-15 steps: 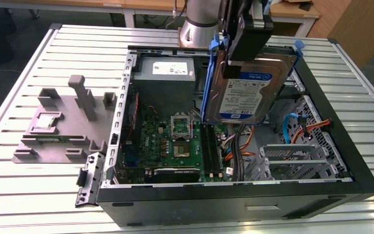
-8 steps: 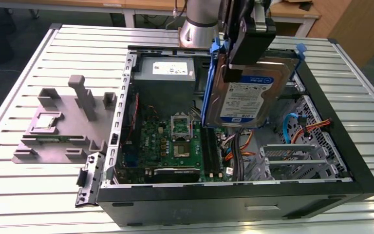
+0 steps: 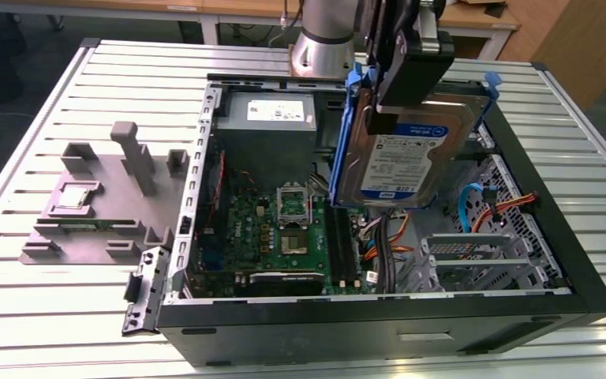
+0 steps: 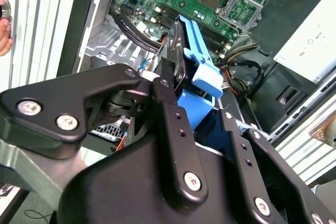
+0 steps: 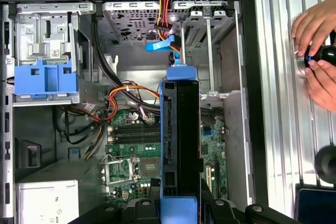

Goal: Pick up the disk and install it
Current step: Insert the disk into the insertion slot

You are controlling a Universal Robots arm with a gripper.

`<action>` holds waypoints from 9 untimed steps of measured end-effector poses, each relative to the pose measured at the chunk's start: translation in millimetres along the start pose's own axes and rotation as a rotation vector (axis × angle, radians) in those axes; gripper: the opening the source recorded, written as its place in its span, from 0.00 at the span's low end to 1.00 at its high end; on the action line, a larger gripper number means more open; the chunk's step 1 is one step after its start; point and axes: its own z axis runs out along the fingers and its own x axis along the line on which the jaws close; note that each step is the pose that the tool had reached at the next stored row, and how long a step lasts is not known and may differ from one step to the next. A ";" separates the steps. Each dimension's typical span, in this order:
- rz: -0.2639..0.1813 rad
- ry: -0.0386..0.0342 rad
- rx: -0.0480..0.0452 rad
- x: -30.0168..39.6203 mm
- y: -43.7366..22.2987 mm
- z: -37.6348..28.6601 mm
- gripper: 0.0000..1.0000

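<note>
Blue-framed disk (image 3: 406, 170) hung on edge above the open computer case (image 3: 387, 332), label facing the exterior view; black fingers (image 4: 169, 124) were pinching its top, clear of the slatted desk (image 3: 72, 316).

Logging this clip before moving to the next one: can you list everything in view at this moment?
table: one, silver, slatted
computer case: one, black, open, on the table
disk: one, silver-grey in blue caddy, held over the computer case
motherboard: one, green, inside the computer case
power supply: one, grey, white label, case corner
bracket: one, blue, in a drive bay
fixture: one, grey, on the table, exterior view's left
hands: two, a person's, on the table beside the computer case
gripper: one, black, shut on the disk
</note>
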 end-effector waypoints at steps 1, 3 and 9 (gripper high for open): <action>0.000 -0.0001 0.0000 0.1 1.1 0.1 0.37; 0.000 0.0000 0.0000 0.2 3.5 0.3 0.37; 0.000 0.0000 0.0001 0.6 8.6 0.8 0.37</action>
